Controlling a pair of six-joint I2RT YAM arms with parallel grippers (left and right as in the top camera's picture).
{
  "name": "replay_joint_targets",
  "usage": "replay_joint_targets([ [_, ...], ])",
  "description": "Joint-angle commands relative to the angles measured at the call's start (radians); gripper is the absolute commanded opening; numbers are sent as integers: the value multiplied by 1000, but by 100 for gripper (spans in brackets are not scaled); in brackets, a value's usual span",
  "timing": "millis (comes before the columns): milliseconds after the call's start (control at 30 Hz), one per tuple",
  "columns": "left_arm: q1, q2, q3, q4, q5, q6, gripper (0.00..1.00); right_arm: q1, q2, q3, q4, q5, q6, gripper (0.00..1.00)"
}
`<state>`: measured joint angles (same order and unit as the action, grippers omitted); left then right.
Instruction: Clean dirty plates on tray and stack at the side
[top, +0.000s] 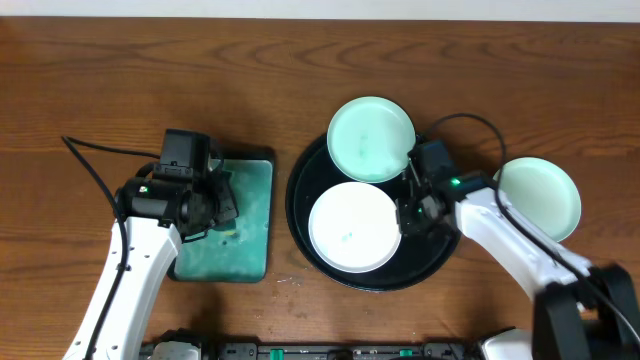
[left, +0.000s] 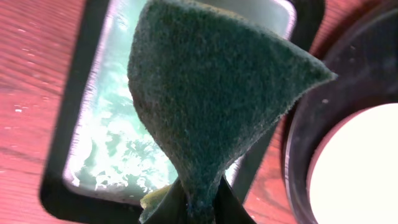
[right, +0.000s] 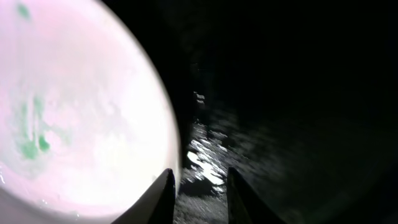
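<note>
My left gripper (top: 215, 197) is shut on a dark green scouring pad (left: 211, 93), held over a shallow tray of teal-green soapy water. The black tray (top: 300, 190) carries a white plate (top: 352, 227) with small teal smudges (right: 28, 146). A pale-mint plate (top: 371, 138) rests on the tray's far rim. Another mint plate (top: 538, 197) lies on the table to the right of the tray. My right gripper (top: 410, 212) is low over the tray at the white plate's right edge. Its fingers (right: 165, 196) stand apart, the left one over the plate's rim, and they grip nothing.
The tray of teal-green water (left: 106, 143) has a dark rim and a foamy surface, with a yellowish scrap by my left fingers. Cables trail from both arms across the wooden table (top: 120, 60). My right arm reaches in across the table's right side, next to the mint plate lying there.
</note>
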<state>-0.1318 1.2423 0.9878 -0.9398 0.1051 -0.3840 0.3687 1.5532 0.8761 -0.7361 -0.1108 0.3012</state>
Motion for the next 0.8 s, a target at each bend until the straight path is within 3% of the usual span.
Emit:
replay_joint_targets([
  [0,2,-6,17,-2,66,25,7,-12,95,3,28,-144,-98,27],
  [100,2,-3,17,2,70,25,7,-12,156,3,66,-198,-98,23],
  [233,-1,17,17,2,96,24,7,-11,204,3,102,-238,-88,2],
  [400,-85,63,17,80,245,3,7,-12,207,3,98,-237,-84,1],
  [767,-523,383,17,432,254,-180,7,-12,207,3,82,-212,-51,1],
])
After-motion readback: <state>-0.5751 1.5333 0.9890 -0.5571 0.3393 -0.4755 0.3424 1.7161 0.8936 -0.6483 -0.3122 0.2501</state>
